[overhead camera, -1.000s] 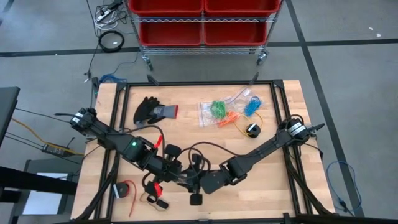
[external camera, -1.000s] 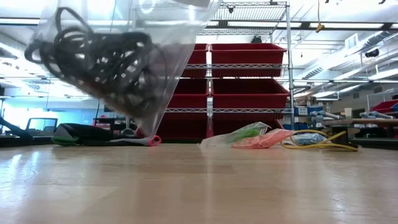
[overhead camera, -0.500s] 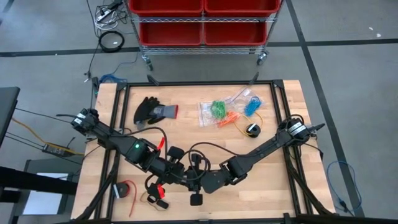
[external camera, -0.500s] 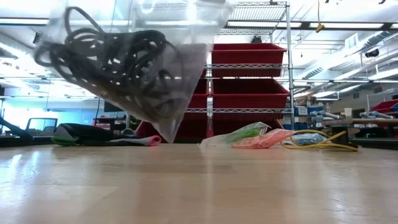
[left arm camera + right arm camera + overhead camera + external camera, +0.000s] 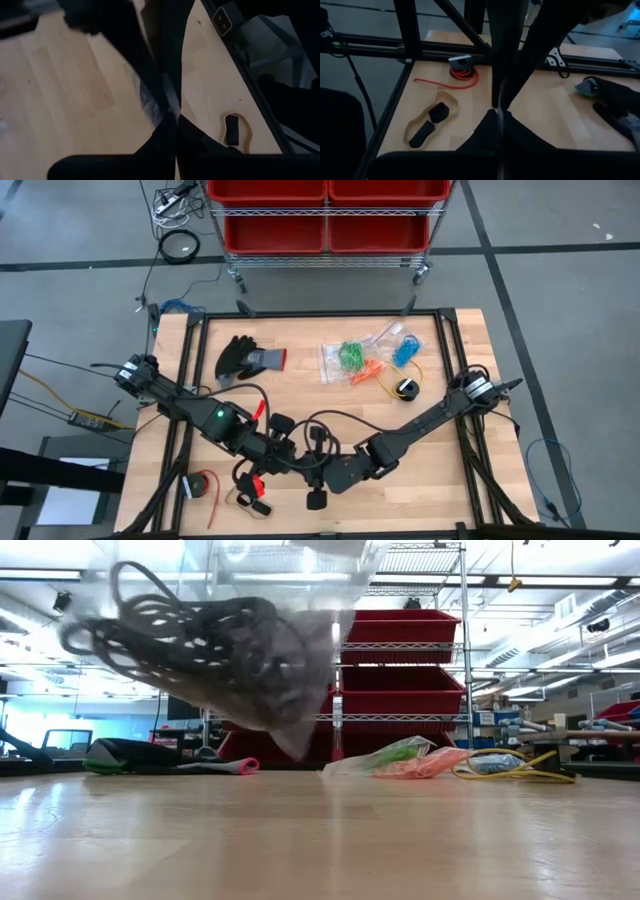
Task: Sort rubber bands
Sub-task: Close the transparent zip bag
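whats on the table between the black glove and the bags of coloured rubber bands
Nothing: in the high view the stretch of table between the black glove and the bags of coloured rubber bands is bare wood.

2 dark arms, matte black, chunky jointed segments. Left arm (image 5: 190, 408): small green light on one segment, red bits near wrist end. Right arm (image 5: 430, 418): silver/white collar w/ markings at base joint near table edge. Thin black cables loop off both forearms. Wrist views: each arm's fingers (image 5: 150, 75) are long, flat, black blades; right arm's fingers (image 5: 507, 55) look the same.
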`<state>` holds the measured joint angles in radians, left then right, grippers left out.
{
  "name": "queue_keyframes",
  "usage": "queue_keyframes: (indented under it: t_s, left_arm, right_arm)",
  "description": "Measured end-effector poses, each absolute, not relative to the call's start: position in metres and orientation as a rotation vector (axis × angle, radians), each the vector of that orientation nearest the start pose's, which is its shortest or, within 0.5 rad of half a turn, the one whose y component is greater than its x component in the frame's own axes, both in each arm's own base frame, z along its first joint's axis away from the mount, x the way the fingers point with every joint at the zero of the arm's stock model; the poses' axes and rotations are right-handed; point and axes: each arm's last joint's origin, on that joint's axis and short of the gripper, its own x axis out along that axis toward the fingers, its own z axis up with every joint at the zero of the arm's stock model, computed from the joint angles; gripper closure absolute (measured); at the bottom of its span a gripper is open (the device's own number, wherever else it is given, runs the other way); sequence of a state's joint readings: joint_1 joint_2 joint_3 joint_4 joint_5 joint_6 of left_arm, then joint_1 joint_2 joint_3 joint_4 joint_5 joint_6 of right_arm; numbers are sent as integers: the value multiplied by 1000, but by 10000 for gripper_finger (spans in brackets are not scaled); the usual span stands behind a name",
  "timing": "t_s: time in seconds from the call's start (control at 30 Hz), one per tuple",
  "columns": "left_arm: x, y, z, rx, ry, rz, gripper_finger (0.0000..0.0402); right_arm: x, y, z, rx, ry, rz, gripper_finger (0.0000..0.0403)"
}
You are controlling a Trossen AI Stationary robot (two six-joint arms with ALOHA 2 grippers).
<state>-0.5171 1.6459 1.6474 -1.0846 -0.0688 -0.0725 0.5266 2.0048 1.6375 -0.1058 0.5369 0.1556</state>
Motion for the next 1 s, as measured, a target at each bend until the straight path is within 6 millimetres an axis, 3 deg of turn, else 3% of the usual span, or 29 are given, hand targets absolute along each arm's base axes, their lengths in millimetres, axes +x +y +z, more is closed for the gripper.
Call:
queue_keyframes:
  t_s: [0.73,1.0]
  left_arm:
    - [279,-157,337,264,1164,-313,401]
    - [281,-158,338,258,1140,-314,401]
  right_arm:
    - [348,236,277,-62,650,-149,402]
    - [356,244,289,-24,519,-97,389]
